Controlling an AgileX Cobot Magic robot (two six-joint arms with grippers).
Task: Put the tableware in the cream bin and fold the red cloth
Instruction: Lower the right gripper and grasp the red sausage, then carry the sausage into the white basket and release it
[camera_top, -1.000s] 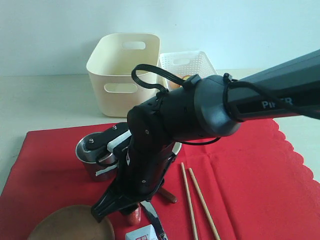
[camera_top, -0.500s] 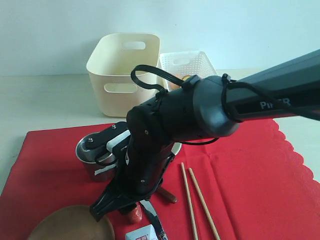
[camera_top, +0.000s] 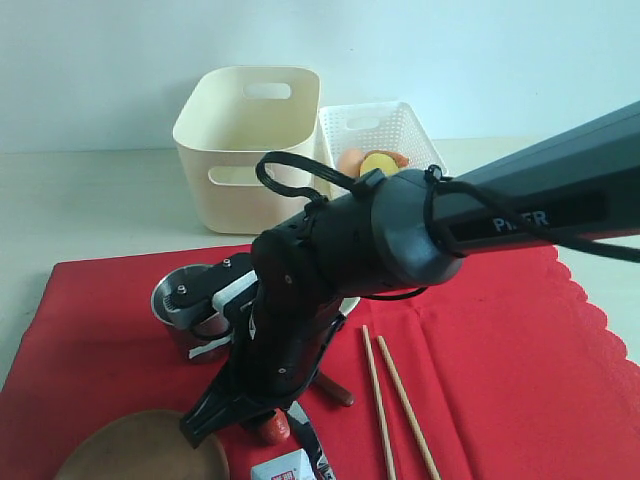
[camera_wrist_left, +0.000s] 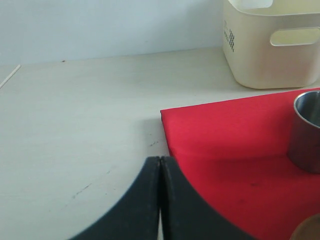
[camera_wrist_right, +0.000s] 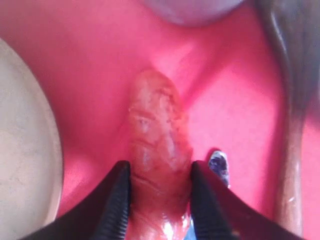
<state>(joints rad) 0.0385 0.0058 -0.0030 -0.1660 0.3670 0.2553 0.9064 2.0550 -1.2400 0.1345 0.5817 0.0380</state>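
Note:
My right gripper (camera_top: 262, 428) (camera_wrist_right: 159, 172) reaches across the red cloth (camera_top: 500, 350) and is shut on a reddish sausage (camera_wrist_right: 157, 145) lying on the fabric, one jaw pressed to each side. The steel cup (camera_top: 185, 300) (camera_wrist_left: 307, 130) stands just behind it. The brown wooden plate (camera_top: 140, 452) lies at the front left. A metal knife (camera_top: 312, 445), a dark spoon handle (camera_top: 337, 390) and two chopsticks (camera_top: 388, 400) lie to the right. The arm hides most of the bowl. The cream bin (camera_top: 250, 140) (camera_wrist_left: 270, 45) stands behind the cloth. My left gripper (camera_wrist_left: 160, 165) is shut and empty, over the cloth's corner.
A white lattice basket (camera_top: 385, 130) with food pieces in it stands right of the cream bin. A small carton (camera_top: 285, 468) sits at the front edge by the knife. The right arm's black body (camera_top: 400, 230) blocks the cloth's centre.
The right gripper has sunk a little and its jaws have narrowed onto the sausage. The arm has shifted, uncovering the food in the lattice basket.

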